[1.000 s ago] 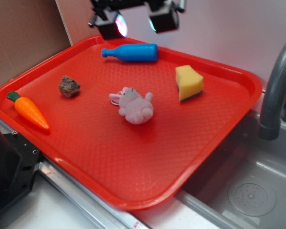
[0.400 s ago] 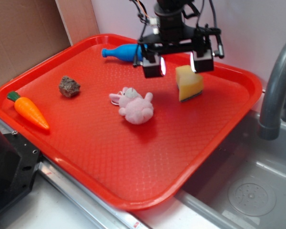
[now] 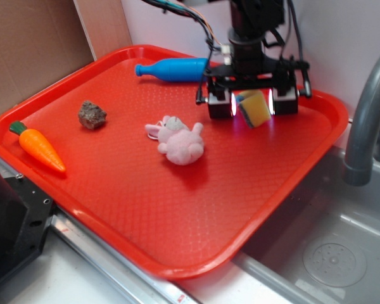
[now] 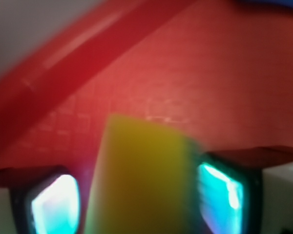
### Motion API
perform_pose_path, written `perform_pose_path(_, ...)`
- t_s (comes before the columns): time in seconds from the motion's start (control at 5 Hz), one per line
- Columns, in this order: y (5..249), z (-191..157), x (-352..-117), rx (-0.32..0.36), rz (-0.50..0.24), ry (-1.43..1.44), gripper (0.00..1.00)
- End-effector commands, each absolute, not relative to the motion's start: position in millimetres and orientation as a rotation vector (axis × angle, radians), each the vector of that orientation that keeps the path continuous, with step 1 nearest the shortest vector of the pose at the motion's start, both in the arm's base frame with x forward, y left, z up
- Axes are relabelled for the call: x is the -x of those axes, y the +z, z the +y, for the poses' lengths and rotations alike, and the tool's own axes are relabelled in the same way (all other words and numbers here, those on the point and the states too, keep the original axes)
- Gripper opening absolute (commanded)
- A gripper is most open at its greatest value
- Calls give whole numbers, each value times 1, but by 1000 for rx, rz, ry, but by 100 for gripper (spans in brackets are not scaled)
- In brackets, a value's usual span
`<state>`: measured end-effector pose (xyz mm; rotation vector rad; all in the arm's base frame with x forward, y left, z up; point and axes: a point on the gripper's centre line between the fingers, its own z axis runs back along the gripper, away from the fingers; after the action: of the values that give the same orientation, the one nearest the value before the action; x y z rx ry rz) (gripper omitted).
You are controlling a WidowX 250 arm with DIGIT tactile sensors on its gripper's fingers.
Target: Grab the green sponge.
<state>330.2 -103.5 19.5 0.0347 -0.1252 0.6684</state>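
Your fingers stand spread on either side of the green sponge, not yet clamped on it; the gripper straddles it at the red tray's far right. Close evenly and slowly so the tilted foam stays centred; your arm hangs straight down, wrist vertical.
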Motion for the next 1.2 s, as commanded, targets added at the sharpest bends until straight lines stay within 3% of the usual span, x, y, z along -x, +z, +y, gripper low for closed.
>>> perform_pose_path(0.0, 95, -86, -312, 48, -126, 348, 0)
perform_pose_path(0.2, 143, -38, -280, 37, -380, 131, 0)
perform_pose_path(0.4, 189, -2, -245, -151, -415, 173, 0)
perform_pose_path(0.6, 186, 35, -224, -74, -386, 152, 0)
perform_pose_path(0.8, 171, 27, -210, -4, -250, 127, 0)
perform_pose_path(1.0, 170, 15, -199, 82, -231, 126, 0)
